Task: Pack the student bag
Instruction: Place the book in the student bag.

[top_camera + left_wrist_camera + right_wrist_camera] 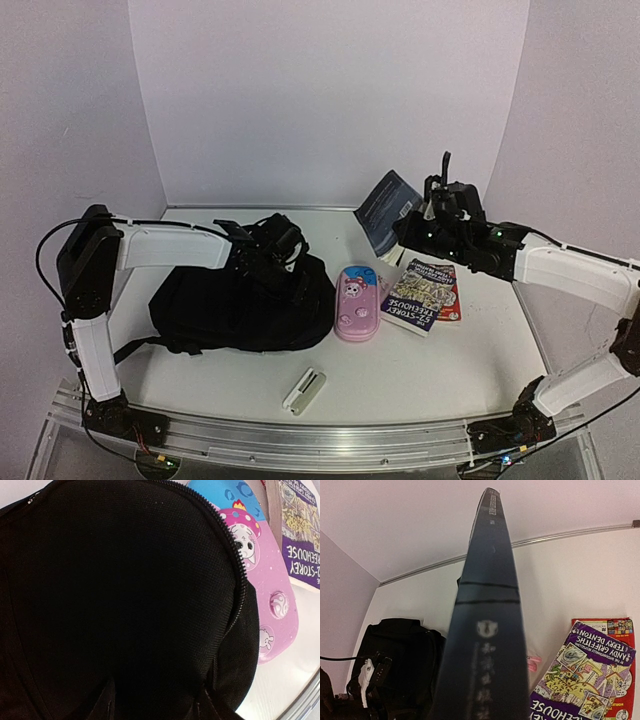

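Left gripper [272, 258] sits low over the top of the student bag [215, 305], which lies slumped on the left half of the table [400, 380], straps trailing toward the near edge. In the left wrist view its fingers [107, 702] show as dark shapes against black fabric, set somewhat apart; whether they pinch any cloth cannot be told. The zip [239, 565] curves along the bag's right edge there, and no opening is visible in any view. A small white object [304, 390] lies near the front rail, apart from everything. A pink pencil case [358, 305] lies just beside the bag's right side, and next to it a Treehouse paperback [422, 293] rests on a red book [455, 300]. Right gripper [425, 228] is clamped on a dark blue book [385, 212], held clear of the table behind the paperback, spine edge-on to the right wrist camera. Assessment: the step in hand is delivering this book to the bag. To do it well, the mouth should be confirmed held open first, the book turned slim edge leading toward it, carried above the pencil case, and released only once well inside.
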Robot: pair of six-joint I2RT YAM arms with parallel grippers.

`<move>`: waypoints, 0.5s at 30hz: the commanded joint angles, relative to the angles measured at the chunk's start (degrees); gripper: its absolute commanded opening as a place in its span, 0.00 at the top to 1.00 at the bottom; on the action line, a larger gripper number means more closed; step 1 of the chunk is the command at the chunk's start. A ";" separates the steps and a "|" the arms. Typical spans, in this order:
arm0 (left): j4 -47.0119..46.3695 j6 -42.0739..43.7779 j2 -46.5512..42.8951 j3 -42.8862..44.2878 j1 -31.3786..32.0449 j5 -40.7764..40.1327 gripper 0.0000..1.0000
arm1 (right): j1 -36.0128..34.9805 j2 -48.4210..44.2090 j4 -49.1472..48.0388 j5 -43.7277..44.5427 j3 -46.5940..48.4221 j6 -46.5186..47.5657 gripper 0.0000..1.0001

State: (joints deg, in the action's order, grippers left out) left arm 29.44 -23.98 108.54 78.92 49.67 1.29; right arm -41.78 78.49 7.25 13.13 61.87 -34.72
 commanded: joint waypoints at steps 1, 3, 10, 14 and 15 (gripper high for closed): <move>0.65 0.74 1.00 2.33 0.34 -1.60 0.64 | -0.14 -5.14 -4.15 -1.19 2.38 0.91 1.00; 0.07 0.27 -0.61 1.72 0.34 -2.54 0.91 | -0.14 -5.73 -1.65 -2.81 3.46 1.01 1.00; -5.81 3.32 -16.34 -3.51 -0.88 -3.51 1.00 | -0.14 -8.48 7.82 -14.01 5.50 -1.45 1.00; -5.43 5.13 -21.19 -3.33 -5.00 7.01 1.00 | -0.18 -8.57 8.40 -25.53 4.29 -4.56 1.00; -5.50 5.74 -22.16 -3.43 -6.30 9.92 1.00 | -0.19 -8.23 8.28 -28.21 3.98 -5.48 1.00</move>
State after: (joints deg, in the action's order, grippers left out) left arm 27.43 -21.50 92.77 74.48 47.27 0.39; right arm -41.77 72.59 19.94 -2.17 63.26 -36.76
